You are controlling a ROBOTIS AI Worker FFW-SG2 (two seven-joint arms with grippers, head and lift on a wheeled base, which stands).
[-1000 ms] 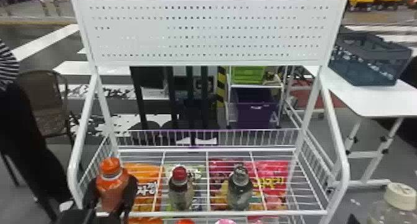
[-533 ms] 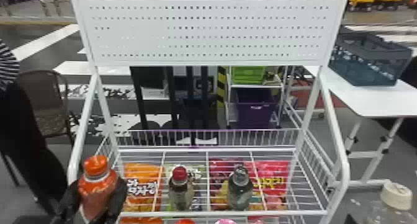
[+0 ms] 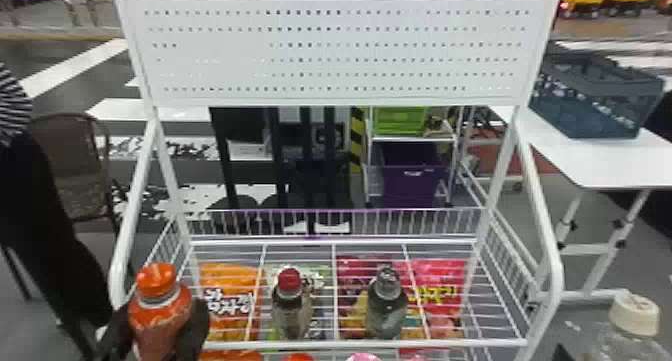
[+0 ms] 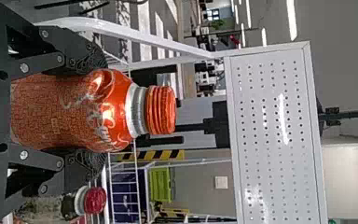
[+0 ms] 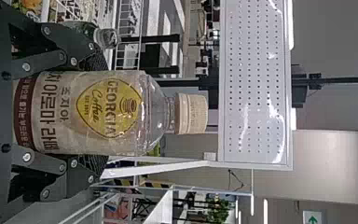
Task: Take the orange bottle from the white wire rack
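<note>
At the lower left of the head view, my left gripper (image 3: 162,330) is shut on the orange bottle (image 3: 159,305), which stands upright at the rack's front left corner. In the left wrist view, the fingers of the left gripper (image 4: 86,112) press both sides of the orange bottle (image 4: 70,112). The white wire rack (image 3: 360,343) spans the middle. Its right front side has a cream-capped clear bottle (image 3: 631,325) beside it; in the right wrist view my right gripper (image 5: 86,114) is shut on that cream-capped bottle (image 5: 93,112).
A red-capped bottle (image 3: 291,307) and a dark-capped bottle (image 3: 386,305) stand on the rack among snack bags (image 3: 230,300). The perforated white panel (image 3: 335,50) rises above. A white table (image 3: 600,160) with a blue-grey crate (image 3: 595,95) is at the right.
The left gripper and orange bottle have moved left and slightly toward the robot, away from the orange snack bag. The cream-capped bottle has shifted slightly left in the head view.
</note>
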